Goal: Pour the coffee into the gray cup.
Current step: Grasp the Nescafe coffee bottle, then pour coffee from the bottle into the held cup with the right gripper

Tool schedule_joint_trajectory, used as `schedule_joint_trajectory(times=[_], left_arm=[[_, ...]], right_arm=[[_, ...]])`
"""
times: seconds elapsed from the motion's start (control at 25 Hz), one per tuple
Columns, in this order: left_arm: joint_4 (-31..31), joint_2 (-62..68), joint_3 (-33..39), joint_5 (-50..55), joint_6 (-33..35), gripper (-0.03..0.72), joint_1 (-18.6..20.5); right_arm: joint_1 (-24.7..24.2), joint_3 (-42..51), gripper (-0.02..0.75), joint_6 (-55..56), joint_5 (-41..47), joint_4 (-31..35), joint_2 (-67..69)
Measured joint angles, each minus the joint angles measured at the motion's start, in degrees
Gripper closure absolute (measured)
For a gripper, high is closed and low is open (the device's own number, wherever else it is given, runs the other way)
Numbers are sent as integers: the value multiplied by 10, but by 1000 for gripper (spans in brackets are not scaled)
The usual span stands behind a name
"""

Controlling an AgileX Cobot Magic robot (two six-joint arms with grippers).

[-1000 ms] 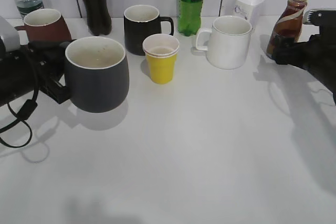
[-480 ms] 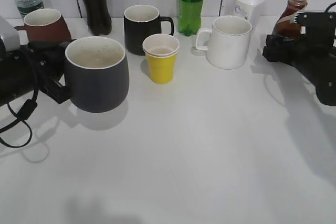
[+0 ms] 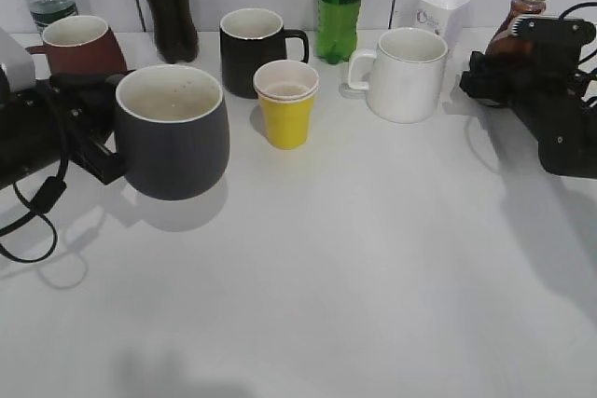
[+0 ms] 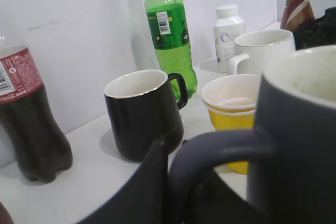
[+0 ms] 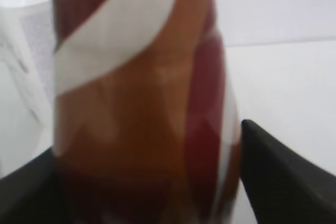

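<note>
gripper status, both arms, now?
Left gripper: shut on the gray cup handle.
Right gripper: open, jaws on either side of the coffee bottle, not yet clamped.

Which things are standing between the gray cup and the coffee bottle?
In the exterior view, a yellow cup and a white mug stand between the gray cup and the coffee bottle.
</note>
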Motion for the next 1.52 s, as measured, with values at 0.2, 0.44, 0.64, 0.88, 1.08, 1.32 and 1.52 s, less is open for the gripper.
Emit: schedule_joint_trajectory(times=[0.2, 0.44, 0.64, 0.88, 1.08, 1.32, 1.52], left_arm=[[0, 0, 0, 0, 0, 646, 0], [0, 0, 0, 0, 0, 646, 0], [0, 0, 0, 0, 0, 646, 0], [0, 0, 0, 0, 0, 646, 0], [0, 0, 0, 0, 0, 646, 0], [0, 0, 0, 0, 0, 646, 0], [0, 0, 0, 0, 0, 646, 0]], right_arm=[[0, -20, 112, -1, -8, 0, 18], [0, -21, 207, -13, -13, 0, 18], [0, -21, 207, -31, -14, 0, 18], [0, -13, 207, -35, -8, 0, -3], [0, 9, 209, -36, -9, -3, -68], [0, 47, 209, -37, 20, -49, -143], [17, 77, 209, -37, 62, -77, -199]])
